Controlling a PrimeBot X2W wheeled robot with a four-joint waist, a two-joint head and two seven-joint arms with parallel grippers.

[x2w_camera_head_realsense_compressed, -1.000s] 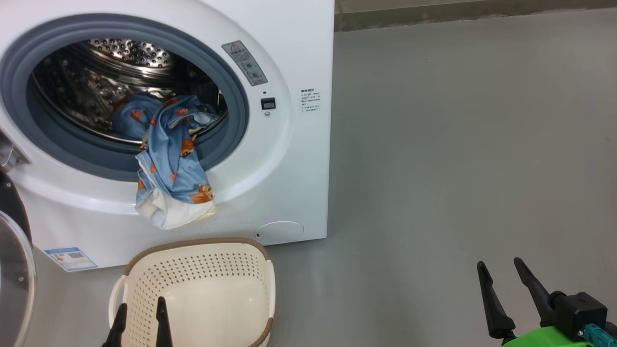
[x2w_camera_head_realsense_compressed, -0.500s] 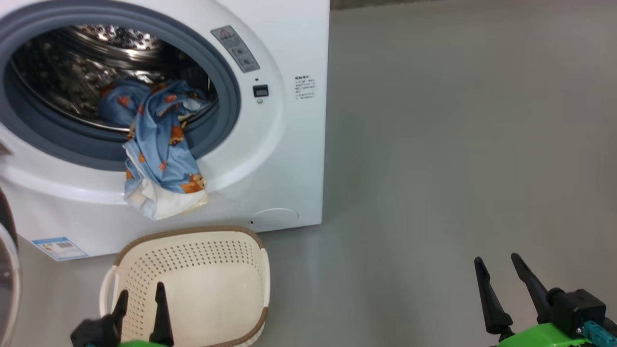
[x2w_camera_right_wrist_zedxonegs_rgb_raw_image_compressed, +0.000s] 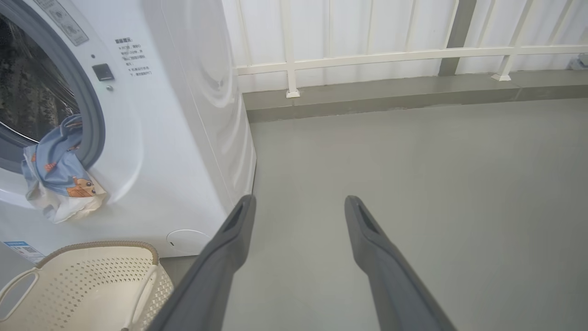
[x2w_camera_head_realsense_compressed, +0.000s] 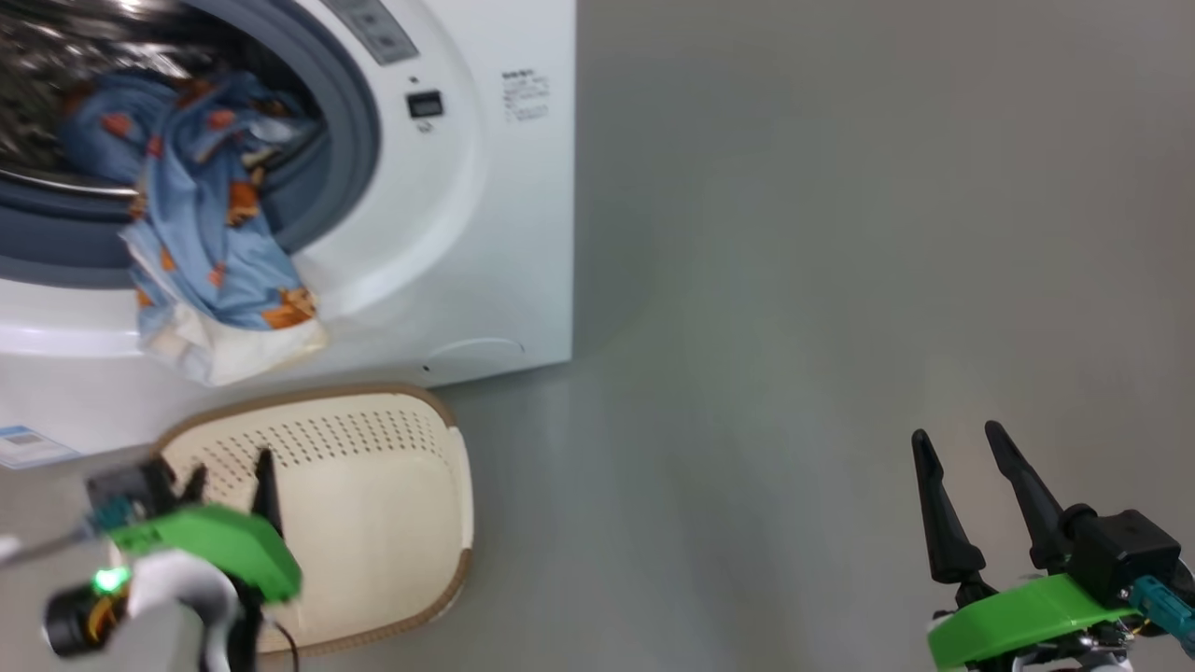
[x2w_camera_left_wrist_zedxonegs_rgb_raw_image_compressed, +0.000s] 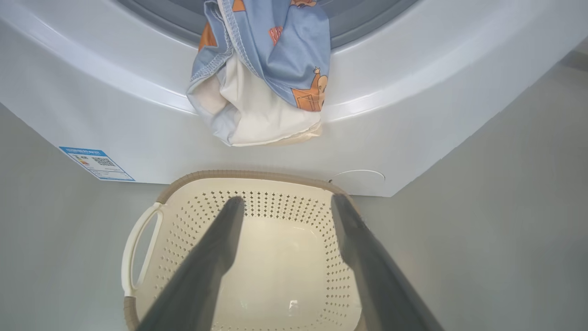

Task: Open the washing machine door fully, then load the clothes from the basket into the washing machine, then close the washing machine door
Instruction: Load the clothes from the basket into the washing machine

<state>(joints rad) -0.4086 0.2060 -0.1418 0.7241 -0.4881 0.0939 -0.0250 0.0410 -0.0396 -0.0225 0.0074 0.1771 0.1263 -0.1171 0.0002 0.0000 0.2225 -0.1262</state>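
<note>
The bear-print clothes (x2w_camera_head_realsense_compressed: 210, 271) hang half out of the washing machine (x2w_camera_head_realsense_compressed: 504, 233), draped over its front lip just above the empty basket (x2w_camera_head_realsense_compressed: 462, 523), so shutting up now would likely trap them; the left gripper (x2w_camera_head_realsense_compressed: 231, 469) above the basket and the right gripper (x2w_camera_head_realsense_compressed: 955, 434) over the floor both stand parted, holding nothing.

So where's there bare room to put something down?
The grey floor right of the washing machine, up to the right gripper, is bare; the basket holds nothing. Crowded: the drum mouth, where the clothes spill out.
</note>
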